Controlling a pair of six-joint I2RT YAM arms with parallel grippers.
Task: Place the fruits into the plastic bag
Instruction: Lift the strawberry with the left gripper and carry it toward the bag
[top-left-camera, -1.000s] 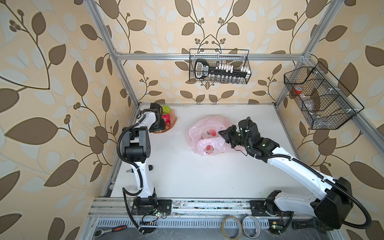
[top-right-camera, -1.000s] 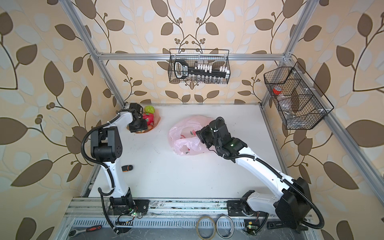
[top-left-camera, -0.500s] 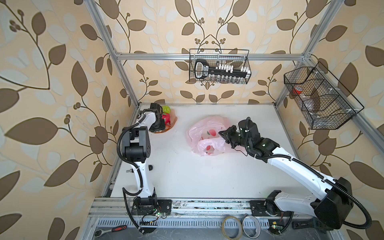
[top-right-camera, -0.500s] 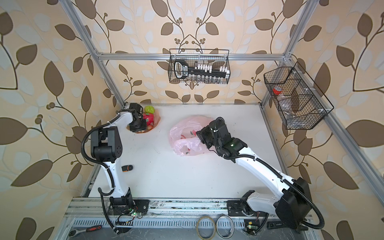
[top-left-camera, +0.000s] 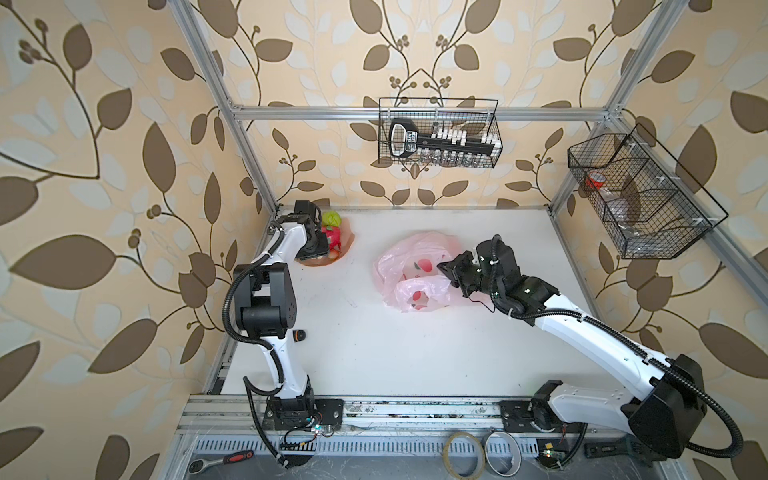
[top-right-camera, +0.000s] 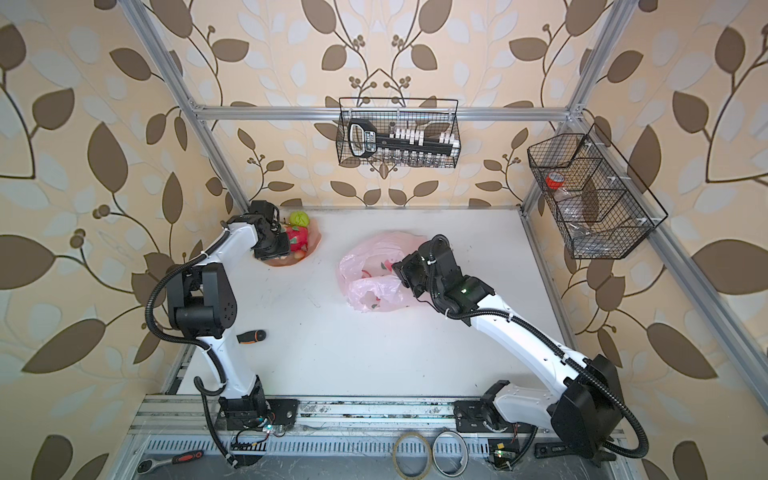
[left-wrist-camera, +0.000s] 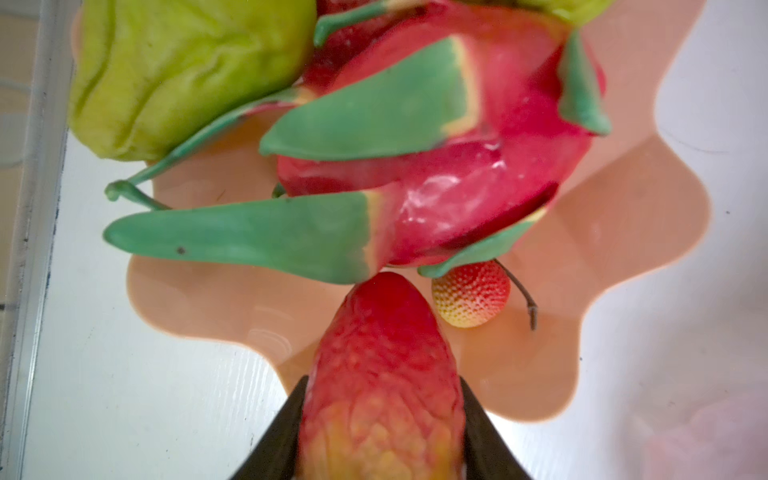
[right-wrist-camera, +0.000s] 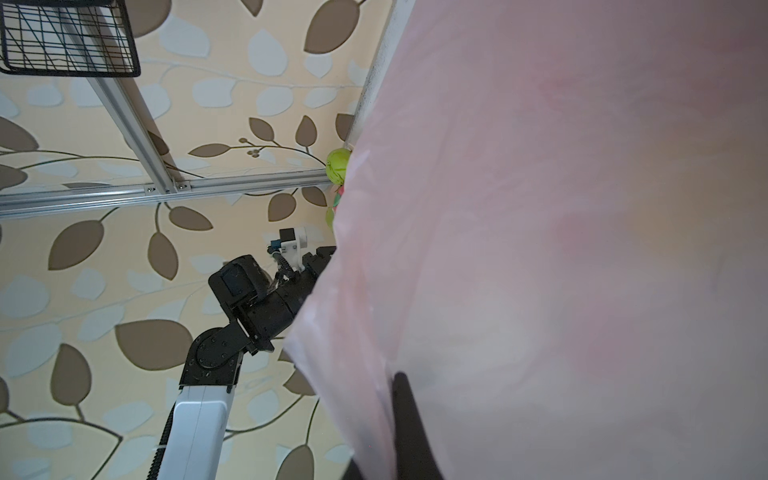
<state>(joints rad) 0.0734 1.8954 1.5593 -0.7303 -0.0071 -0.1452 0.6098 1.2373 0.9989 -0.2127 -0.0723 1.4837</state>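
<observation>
Left wrist view first: your left gripper (left-wrist-camera: 382, 380) is clamped on a long red fruit (left-wrist-camera: 380, 386) with bumpy skin fading to orange, and a dark finger (left-wrist-camera: 282, 432) presses each side. Its tip points at the peach dish (left-wrist-camera: 623, 249), which is smooth plastic with a wavy petal rim.

On the dish you have a lumpy yellow-green fruit (left-wrist-camera: 178, 70) and a glossy magenta dragon fruit (left-wrist-camera: 457, 166) with flat green scales. Tucked under that is a small pimpled red-and-yellow berry (left-wrist-camera: 471, 293) on a thin stalk.

The held fruit shows only here. In both top views the gripper body covers it, and just the yellow-green fruit, the berry and a patch of dragon fruit show at the back-left corner of the white table (top-left-camera: 374, 353). A top view also gives you a black-and-orange tool handle (top-right-camera: 251, 336) beside the left arm.

Moving right, the plastic bag (top-left-camera: 409, 257) lies crumpled mid-table. It is thin, see-through pink with red fruit prints. Your right gripper (top-left-camera: 446, 270) sits at its right edge, closed, pinching the film.

Right wrist view: blurred pink plastic fills most of the frame, draped against one dark finger. The second finger is mostly hidden.
</observation>
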